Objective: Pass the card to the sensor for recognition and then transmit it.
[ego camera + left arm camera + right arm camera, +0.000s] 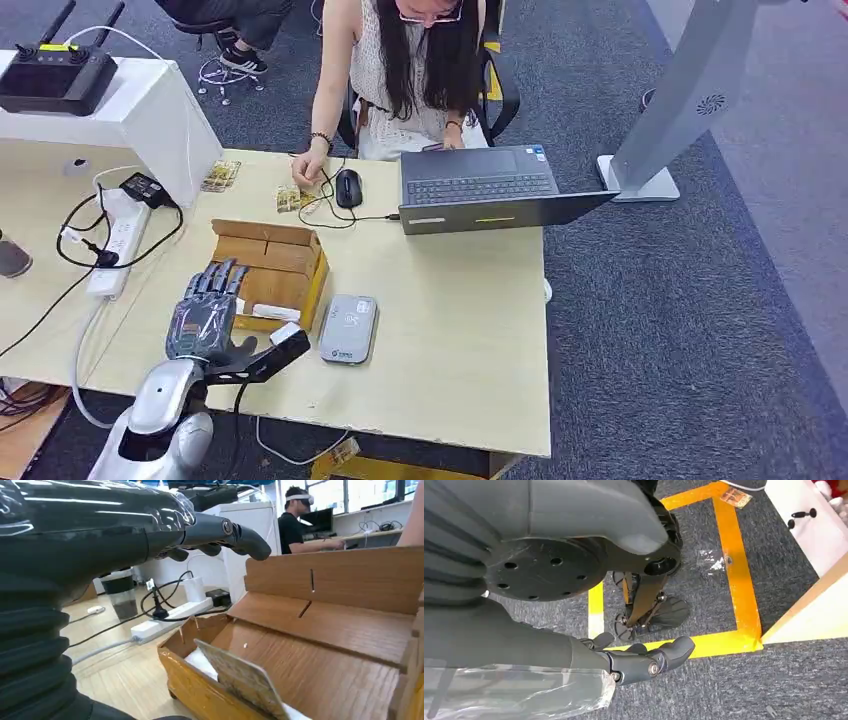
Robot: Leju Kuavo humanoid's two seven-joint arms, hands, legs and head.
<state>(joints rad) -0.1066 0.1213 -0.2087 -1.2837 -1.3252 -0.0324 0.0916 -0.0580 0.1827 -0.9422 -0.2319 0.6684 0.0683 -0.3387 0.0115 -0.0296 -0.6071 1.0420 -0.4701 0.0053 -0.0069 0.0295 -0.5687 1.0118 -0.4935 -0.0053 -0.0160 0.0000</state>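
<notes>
An open wooden box (272, 262) stands on the table's left half. In the left wrist view a patterned card (242, 679) leans tilted against the box's (320, 645) near wall, with white cards (199, 662) lying under it. My left hand (206, 308) hovers over the box's left edge with fingers spread and thumb out toward the box's front corner, holding nothing. The dark fingers (235, 532) reach above the box, clear of the card. A flat grey card sensor (348, 328) lies just right of the box. My right hand (644, 662) hangs over the carpet, fingers loosely extended, empty.
A person sits at the far side behind a laptop (480, 190), one hand near a mouse (347, 186) and loose cards (288, 198). A power strip (118, 245) with cables lies left of the box. A white stand (110, 110) carries a controller.
</notes>
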